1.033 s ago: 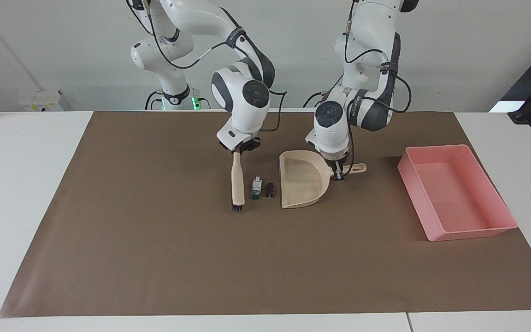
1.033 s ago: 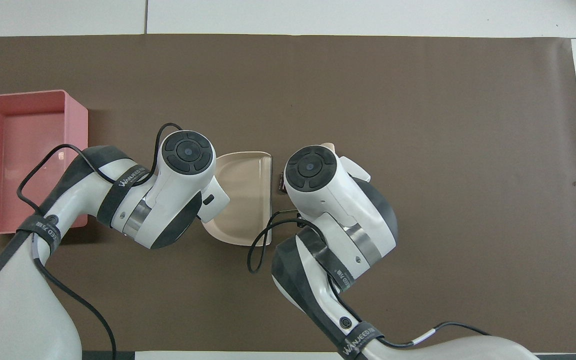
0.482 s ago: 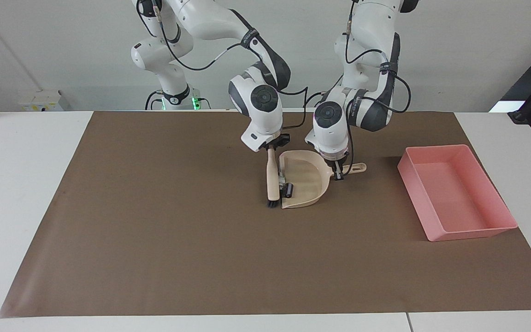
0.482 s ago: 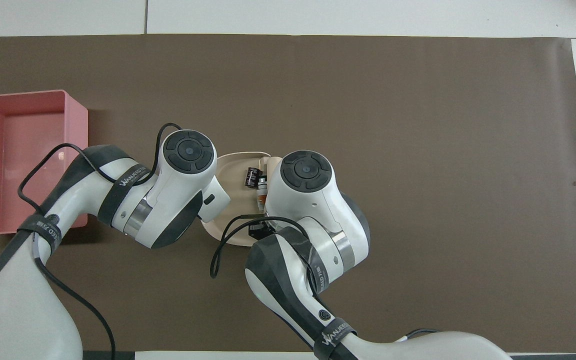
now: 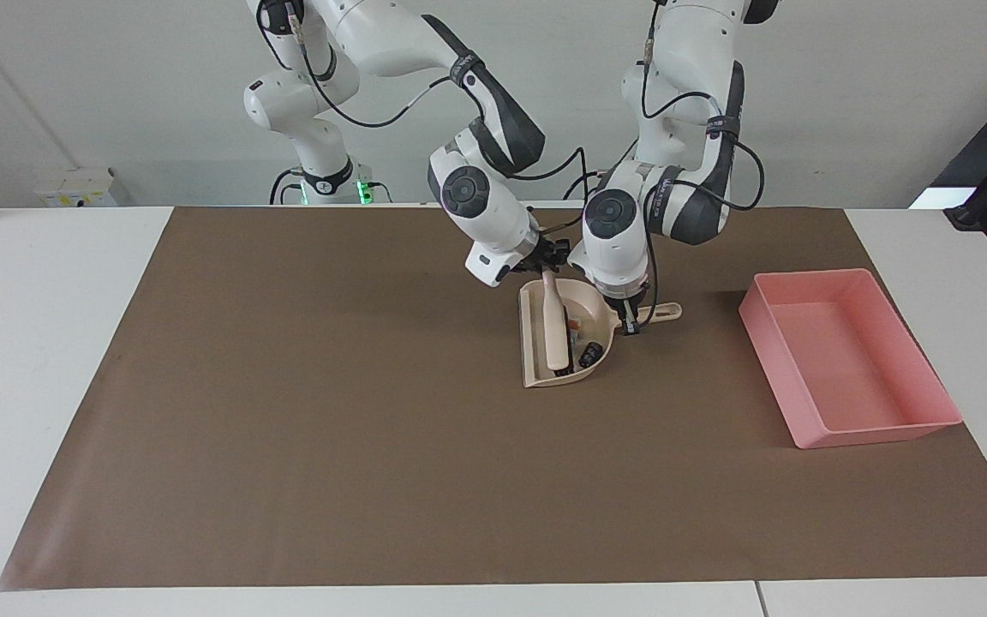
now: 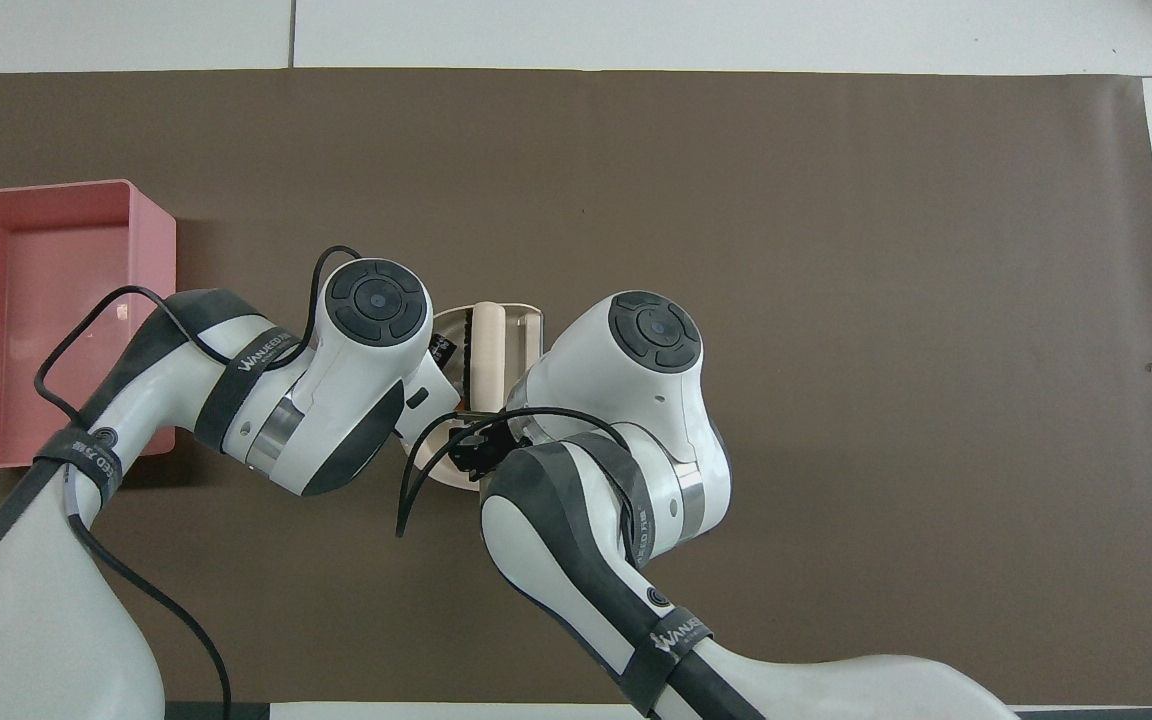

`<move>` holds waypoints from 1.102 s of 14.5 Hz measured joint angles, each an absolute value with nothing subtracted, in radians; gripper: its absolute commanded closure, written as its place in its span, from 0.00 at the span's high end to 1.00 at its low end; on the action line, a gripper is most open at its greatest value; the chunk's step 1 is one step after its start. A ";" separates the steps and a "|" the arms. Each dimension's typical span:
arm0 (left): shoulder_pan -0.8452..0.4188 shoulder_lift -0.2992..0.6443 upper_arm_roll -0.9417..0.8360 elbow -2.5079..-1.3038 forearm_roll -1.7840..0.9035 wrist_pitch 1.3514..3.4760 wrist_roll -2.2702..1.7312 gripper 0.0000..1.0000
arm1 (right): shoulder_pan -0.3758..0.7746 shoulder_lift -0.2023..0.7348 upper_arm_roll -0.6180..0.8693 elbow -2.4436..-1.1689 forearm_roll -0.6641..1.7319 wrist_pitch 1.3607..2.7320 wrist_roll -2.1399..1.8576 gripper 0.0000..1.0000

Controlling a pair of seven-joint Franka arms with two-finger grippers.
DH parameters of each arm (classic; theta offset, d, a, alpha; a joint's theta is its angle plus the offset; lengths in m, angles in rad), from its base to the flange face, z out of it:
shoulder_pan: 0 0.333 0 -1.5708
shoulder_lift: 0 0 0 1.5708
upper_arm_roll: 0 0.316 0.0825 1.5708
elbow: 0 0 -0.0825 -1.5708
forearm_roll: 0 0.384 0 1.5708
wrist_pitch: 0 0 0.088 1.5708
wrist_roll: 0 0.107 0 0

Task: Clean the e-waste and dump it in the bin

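On the brown mat [image 5: 305,411] covering the white table [image 5: 39,343], the right gripper [image 5: 550,267] is clenched on the cream brush [image 5: 555,326], which lies slanted inside the beige dustpan [image 5: 536,343]. The e-waste lies in the pan beside the brush: a dark cylinder [image 5: 590,354] near the curved wall and a small part with an orange bit [image 5: 575,326], mostly hidden. The left gripper [image 5: 630,326] grasps the dustpan's handle [image 5: 663,313], and the empty pink bin [image 5: 845,356] sits well apart, toward the left arm's end, before a plain pale wall.

White counter [image 5: 48,360], seam near front edge; brown mat [image 5: 331,446] covering most of it; plain pale wall [image 5: 116,86]; small white box [image 5: 75,187] at wall base.
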State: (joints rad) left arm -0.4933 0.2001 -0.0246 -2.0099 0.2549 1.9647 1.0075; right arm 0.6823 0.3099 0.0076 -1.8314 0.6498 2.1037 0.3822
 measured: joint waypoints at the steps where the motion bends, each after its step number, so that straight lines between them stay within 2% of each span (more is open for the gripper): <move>1: -0.491 0.200 -0.024 -2.010 0.255 1.965 1.008 0.01 | 0.683 0.309 0.007 -1.829 0.650 2.104 0.384 0.01; 6: -0.487 0.200 -0.022 -2.006 0.239 1.965 1.011 0.00 | 0.677 0.248 0.001 -1.823 0.560 2.071 0.458 0.01; 9: -0.471 0.199 -0.019 -1.999 0.190 1.977 1.069 0.00 | 0.633 0.158 -0.006 -1.817 0.444 1.968 0.548 0.02; 13: -0.385 0.193 -0.015 -1.986 0.013 1.995 1.267 0.00 | 0.472 0.036 -0.011 -1.814 0.278 1.776 0.542 0.01; 16: -0.321 0.178 -0.012 -1.968 -0.056 1.997 1.358 0.00 | 0.346 -0.009 -0.012 -1.816 0.145 1.676 0.421 0.00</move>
